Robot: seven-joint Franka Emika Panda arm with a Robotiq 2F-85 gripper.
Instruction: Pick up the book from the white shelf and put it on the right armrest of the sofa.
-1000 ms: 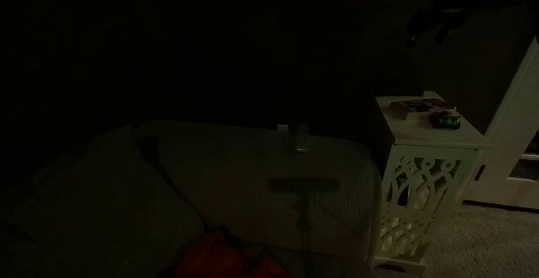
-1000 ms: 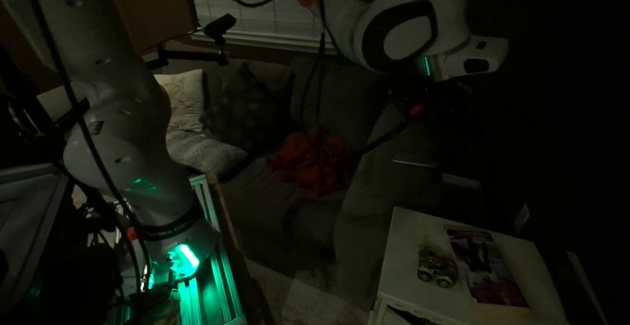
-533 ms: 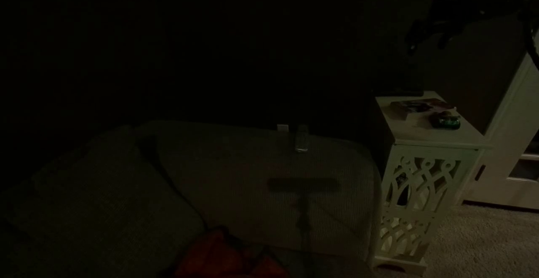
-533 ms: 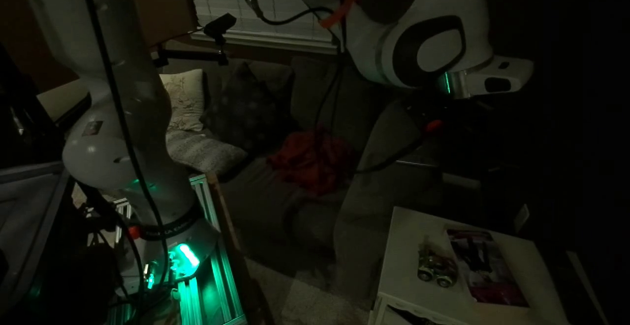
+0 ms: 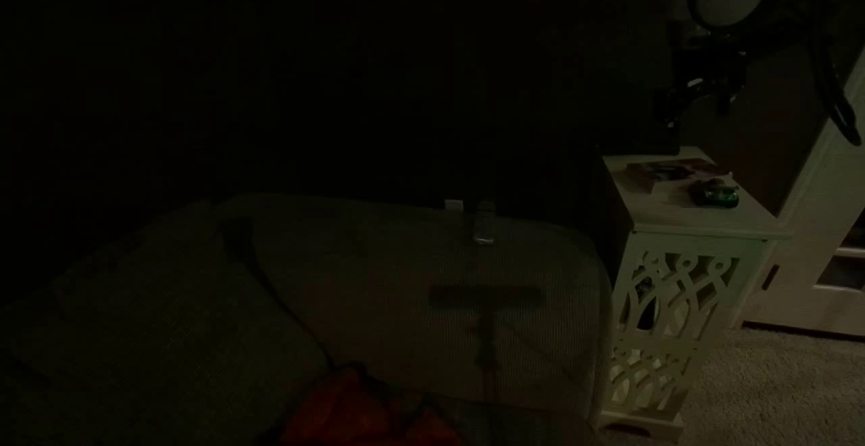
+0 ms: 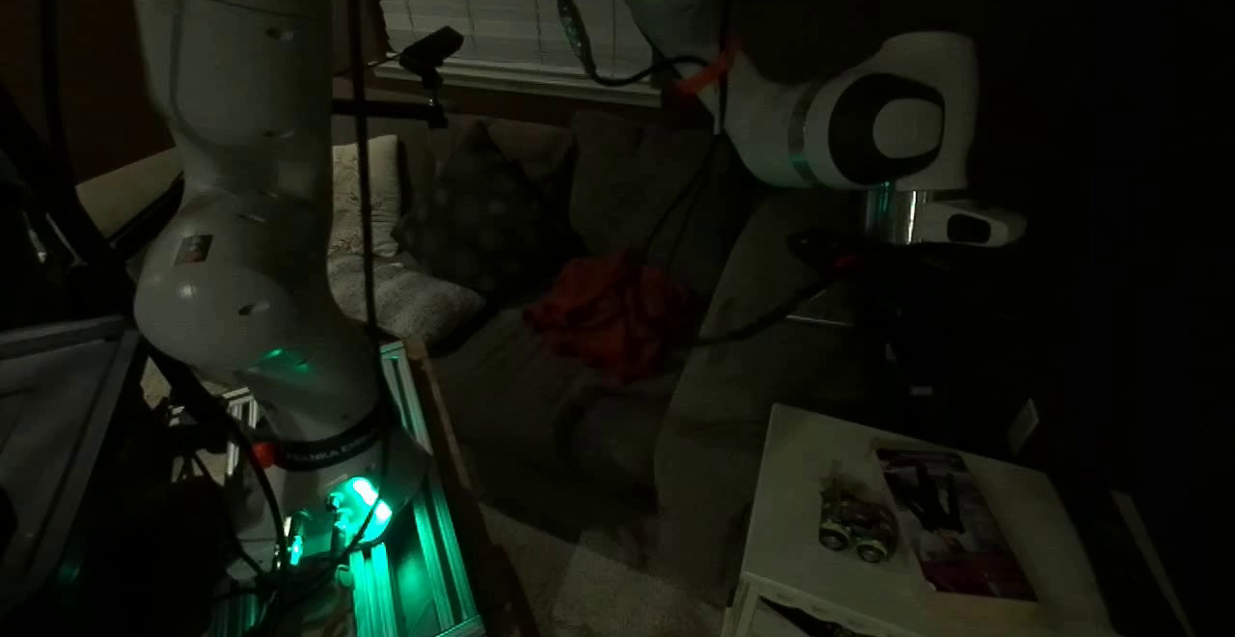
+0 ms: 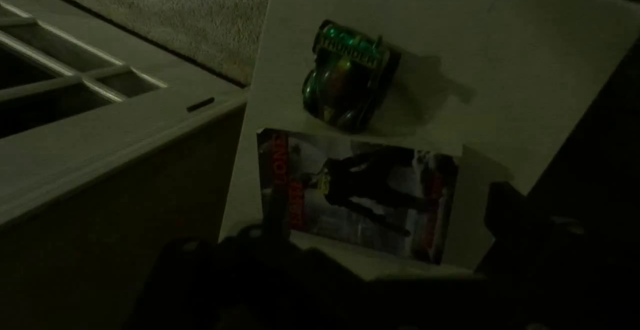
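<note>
As you look down through the wrist view, your gripper (image 7: pixel 389 202) is released, its jaws spread wide above the white table (image 7: pixel 490 40). Below it you find the book (image 7: pixel 370 195), lying flat, cover up, near the table's back edge, opposite the lattice front (image 5: pixel 655 344). One jaw overlaps, in your view, the book's end toward the paned door (image 7: pixel 150 110); the other shows past the end toward the sofa (image 6: pixel 540 415). Just beside the book, on the side of the table's front edge, you see a green toy car (image 7: pixel 347 80). In an exterior view, note your gripper hanging above the table, apart from the book. Darkness hides much of its outline in both exterior views. Next to the table's sofa-side edge you see the sofa's armrest (image 6: pixel 733 376); a red cloth (image 6: pixel 613 314) lies on the sofa.
</note>
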